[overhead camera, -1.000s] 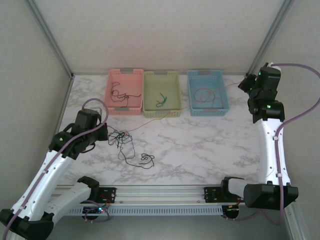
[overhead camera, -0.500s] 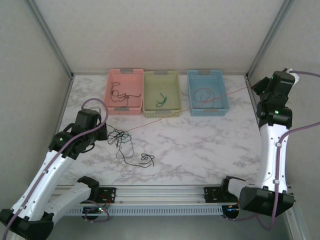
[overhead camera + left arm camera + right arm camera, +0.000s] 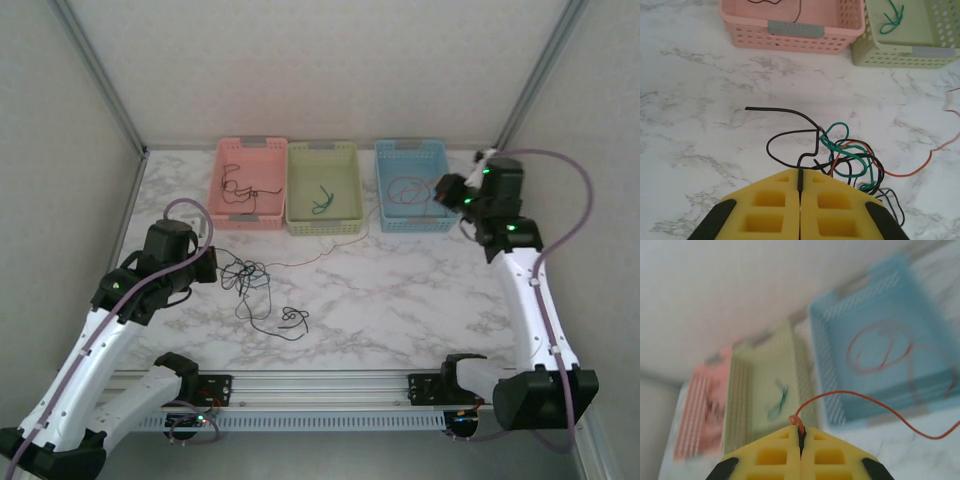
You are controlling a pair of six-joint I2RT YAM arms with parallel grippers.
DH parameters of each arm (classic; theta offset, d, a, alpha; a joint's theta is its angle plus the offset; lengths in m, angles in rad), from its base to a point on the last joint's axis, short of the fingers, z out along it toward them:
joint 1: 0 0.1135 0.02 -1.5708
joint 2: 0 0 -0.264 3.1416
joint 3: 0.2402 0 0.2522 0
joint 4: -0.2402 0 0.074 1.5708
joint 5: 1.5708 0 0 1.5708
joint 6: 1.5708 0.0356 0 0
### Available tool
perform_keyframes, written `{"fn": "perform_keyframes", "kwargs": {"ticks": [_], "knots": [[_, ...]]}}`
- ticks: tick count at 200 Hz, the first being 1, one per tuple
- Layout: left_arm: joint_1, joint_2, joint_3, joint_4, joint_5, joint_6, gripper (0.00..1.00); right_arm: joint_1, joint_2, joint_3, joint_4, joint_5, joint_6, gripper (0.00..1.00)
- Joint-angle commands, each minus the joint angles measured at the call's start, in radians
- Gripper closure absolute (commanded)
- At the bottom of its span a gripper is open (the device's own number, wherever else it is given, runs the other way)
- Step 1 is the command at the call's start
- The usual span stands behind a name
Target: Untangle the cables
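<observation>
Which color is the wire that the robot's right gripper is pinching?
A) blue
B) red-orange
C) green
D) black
B: in the right wrist view, a thin red-orange cable arcs out from the tip of the shut right gripper.

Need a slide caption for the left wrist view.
Left gripper pinching a black cable at the tangle's edge, pink basket and green basket behind.

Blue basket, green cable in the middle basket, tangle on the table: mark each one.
Blue basket (image 3: 415, 224): top view, front wall.
Green cable (image 3: 321, 200): top view, middle of its loops.
Tangle (image 3: 850, 157): left wrist view, centre of the knot.
</observation>
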Motion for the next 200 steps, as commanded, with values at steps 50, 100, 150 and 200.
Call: {"fn": "perform_keyframes", "kwargs": {"ticks": [50, 100, 150, 200], "knots": [[0.008, 0.021, 0.009, 0.046, 0.069, 0.012, 1.0, 0.283, 0.046, -0.355, -0.007, 0.074, -0.04, 1.0], [0.008, 0.012, -0.001, 0.032, 0.063, 0.016, 1.0, 0.317, 0.094, -0.343, -0.023, 0.084, -0.089, 0.52], [0.007, 0.014, -0.004, 0.035, 0.074, 0.019, 1.0, 0.459, 0.073, -0.216, 0.034, -0.041, -0.237, 0.35], [0.008, 0.021, -0.008, 0.04, 0.087, 0.024, 1.0, 0.609, 0.273, -0.053, 0.107, -0.162, -0.453, 0.3]]}}
